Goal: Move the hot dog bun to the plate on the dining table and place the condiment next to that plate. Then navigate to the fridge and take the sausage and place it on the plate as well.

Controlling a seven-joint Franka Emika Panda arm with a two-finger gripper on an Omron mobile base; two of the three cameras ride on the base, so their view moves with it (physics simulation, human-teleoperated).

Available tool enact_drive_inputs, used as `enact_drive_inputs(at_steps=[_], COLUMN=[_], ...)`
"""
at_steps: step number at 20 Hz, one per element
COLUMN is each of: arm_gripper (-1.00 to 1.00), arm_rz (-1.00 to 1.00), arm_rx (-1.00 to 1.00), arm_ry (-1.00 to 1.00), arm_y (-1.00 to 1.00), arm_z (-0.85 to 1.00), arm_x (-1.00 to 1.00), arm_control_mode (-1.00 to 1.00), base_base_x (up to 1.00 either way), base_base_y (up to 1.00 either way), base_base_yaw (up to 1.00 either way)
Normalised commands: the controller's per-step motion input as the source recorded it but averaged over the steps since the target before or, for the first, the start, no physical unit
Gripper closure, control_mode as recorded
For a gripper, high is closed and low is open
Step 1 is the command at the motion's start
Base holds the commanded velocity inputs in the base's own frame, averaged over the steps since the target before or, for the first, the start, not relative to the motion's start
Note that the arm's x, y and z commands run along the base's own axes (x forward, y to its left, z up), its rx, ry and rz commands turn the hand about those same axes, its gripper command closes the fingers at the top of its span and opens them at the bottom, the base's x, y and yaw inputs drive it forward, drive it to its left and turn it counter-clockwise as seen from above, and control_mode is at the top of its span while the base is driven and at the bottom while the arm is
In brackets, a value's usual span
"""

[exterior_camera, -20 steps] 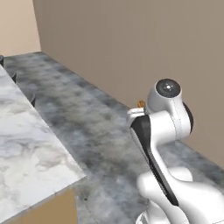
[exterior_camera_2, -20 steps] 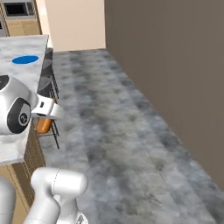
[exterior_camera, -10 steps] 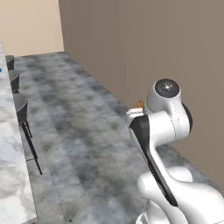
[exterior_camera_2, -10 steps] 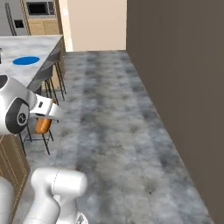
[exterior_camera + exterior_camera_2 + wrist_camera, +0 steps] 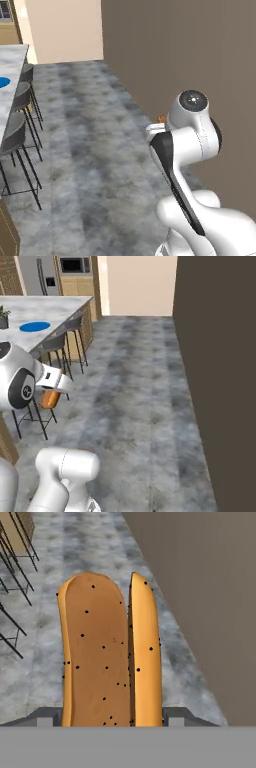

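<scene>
Arm folded close, jaws gripping hot dog bun (image 5: 107, 657)

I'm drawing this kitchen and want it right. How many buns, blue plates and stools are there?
orange-brown split hot dog bun: 1
flat round bright blue plate: 1
grey-seated bar stools with thin black legs: 3
Total: 5
</scene>
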Motion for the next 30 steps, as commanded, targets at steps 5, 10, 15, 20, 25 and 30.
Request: enact_drive_inputs(at_steps=[5,10,15,20,25,30], arm_gripper=[1.0,1.0,1.0,1.0,1.0,1.0], arm_rz=[0.0,0.0,0.0,0.0,0.0,0.0], arm_rx=[0.0,0.0,0.0,0.0,0.0,0.0], arm_ry=[0.0,0.0,0.0,0.0,0.0,0.0], arm_y=[0.0,0.0,0.0,0.0,0.0,0.0], arm_z=[0.0,0.0,0.0,0.0,0.0,0.0], arm_x=[0.0,0.0,0.0,0.0,0.0,0.0], arm_control_mode=[1.0,1.0,1.0,1.0,1.0,1.0], base_base_x=[0.97,1.0,1.0,1.0,1.0,1.0], base_base_y=[-0.33,-0.28,-0.33,-0.37,-0.46,-0.49], base_base_yaw=[0.47,0.47,0.44,0.43,0.4,0.39])
